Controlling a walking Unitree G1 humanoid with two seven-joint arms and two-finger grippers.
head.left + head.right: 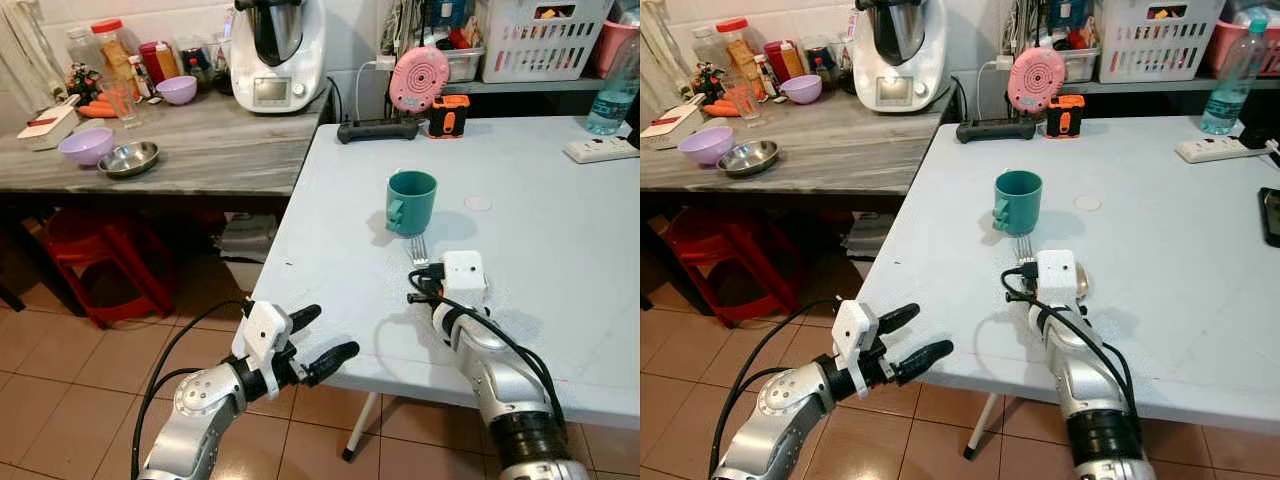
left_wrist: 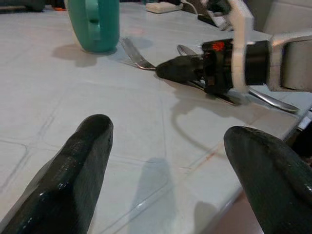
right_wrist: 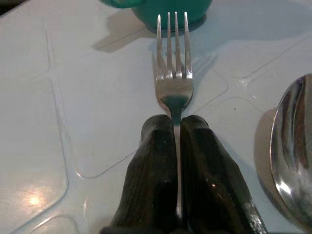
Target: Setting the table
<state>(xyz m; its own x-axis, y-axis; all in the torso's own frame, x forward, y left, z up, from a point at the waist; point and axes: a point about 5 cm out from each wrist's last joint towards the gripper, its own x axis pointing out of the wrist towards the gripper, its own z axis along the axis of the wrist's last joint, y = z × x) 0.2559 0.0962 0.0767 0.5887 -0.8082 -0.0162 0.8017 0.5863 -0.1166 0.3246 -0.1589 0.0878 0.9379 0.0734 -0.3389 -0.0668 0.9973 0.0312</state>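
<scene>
Right tool (image 3: 176, 127): clenched on the fork's handle, both black fingers pressed together with the thin metal stem between them, low over the white worktop (image 1: 560, 250).
Fork (image 3: 173, 73): lies flat on my worktop, long axis running straight away from me; the four tines point at the green mug, the handle points back toward my wrist.
Fork tips: just beside the foot of the mug, in its shadow; I cannot tell whether they touch it.
Green mug (image 1: 411, 201): upright, near the middle of the worktop, handle turned to my left.
Spoon (image 3: 292, 146): lies just beside the fork on its right, roughly parallel to it, bowl up and toward the mug.
Left tool (image 1: 320, 345): released, fingers spread wide apart, grasping nothing, hovering at the near edge of the worktop and aimed across it toward my right tool.
Side counter (image 1: 220, 150): to my left, carrying a purple bowl (image 1: 86, 145), a steel bowl (image 1: 128, 158) and a white kitchen machine (image 1: 276, 50).
Far edge: a white power strip (image 1: 377, 130) and a water bottle (image 1: 612, 90).
</scene>
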